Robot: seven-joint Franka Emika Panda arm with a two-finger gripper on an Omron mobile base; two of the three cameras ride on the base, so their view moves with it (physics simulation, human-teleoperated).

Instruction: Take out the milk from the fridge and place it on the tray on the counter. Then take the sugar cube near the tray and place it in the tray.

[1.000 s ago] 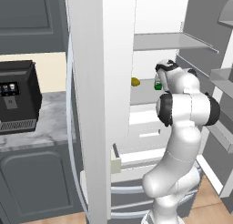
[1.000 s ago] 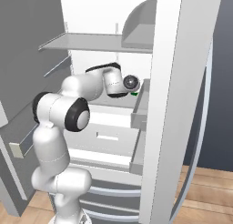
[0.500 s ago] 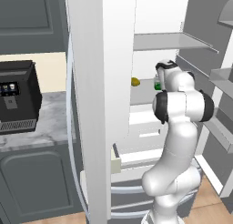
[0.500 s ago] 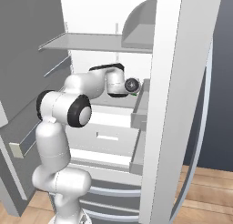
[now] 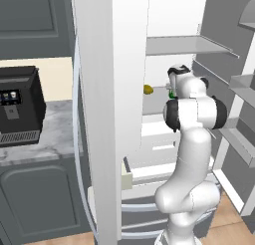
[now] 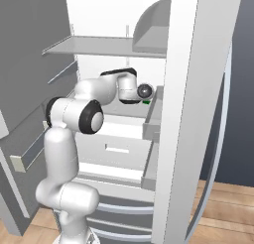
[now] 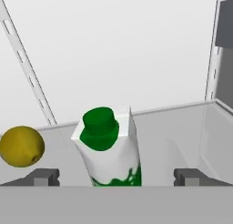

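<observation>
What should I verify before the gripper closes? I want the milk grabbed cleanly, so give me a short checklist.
1. Gripper open: ok.
2. Milk between the fingertips: ok, roughly centred.
3. Milk upright on the fridge shelf: ok.
4. Yellow fruit apart from the carton: ok, off to one side.
5. Fingers far enough forward around the carton: cannot tell.

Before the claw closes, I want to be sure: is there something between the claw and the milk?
Nothing visible. In the hand view the milk stands upright between the open claw's two fingertips. The yellowish lump lies off to one side, apart from the carton.
</observation>
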